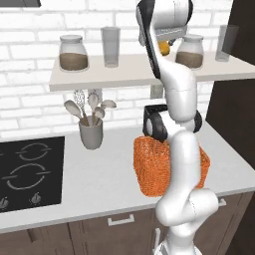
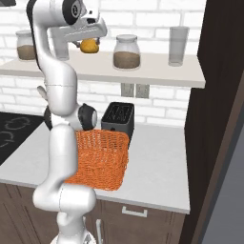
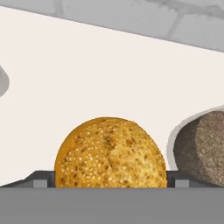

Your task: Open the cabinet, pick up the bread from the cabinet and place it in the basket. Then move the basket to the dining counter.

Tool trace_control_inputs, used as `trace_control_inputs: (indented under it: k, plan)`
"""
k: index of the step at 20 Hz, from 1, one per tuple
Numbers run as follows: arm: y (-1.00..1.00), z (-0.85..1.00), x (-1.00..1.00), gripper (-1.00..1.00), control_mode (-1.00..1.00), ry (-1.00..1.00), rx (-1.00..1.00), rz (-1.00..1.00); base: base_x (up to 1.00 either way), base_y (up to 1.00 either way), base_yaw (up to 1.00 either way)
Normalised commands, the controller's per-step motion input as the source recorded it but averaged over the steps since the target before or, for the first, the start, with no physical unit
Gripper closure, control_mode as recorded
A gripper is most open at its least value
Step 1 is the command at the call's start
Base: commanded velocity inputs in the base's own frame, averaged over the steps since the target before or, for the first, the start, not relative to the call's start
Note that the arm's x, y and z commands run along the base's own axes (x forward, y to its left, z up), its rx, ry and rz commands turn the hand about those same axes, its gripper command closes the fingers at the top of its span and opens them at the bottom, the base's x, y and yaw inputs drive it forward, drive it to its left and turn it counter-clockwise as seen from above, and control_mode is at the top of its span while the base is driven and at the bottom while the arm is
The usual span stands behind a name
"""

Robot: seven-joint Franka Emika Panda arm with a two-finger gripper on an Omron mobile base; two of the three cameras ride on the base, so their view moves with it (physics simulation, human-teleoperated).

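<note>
The bread [image 3: 110, 153], a seeded golden bun, is held above the shelf [image 2: 157, 71] between the wide-set fingers of the claw [image 2: 90, 44], beside a brown-filled glass jar [image 2: 127, 52], with the orange basket [image 2: 101, 159] on the worktop [image 2: 157, 167] below, before the black toaster [image 2: 117, 119].

We see a golden-orange bun [image 3: 110, 153] speckled with pale seeds, an orange woven basket [image 2: 102, 159], a black toaster [image 2: 117, 119], a white brick wall [image 1: 30, 94] and brown-filled glass jars [image 1: 73, 53].
</note>
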Motion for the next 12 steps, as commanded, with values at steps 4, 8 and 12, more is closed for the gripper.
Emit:
trace_control_inputs:
  k: [4, 8, 12]
  plan:
    - [0.00, 0.00, -1.00, 1.00, -1.00, -0.19, 0.00, 0.00, 0.00, 0.00, 0.00]
    - [0.00, -0.10, -1.00, 1.00, -1.00, -0.22, 0.00, 0.00, 0.00, 0.00, 0.00]
    - [0.00, -0.37, -1.00, 1.00, -1.00, -0.28, 0.00, 0.00, 0.00, 0.00, 0.00]
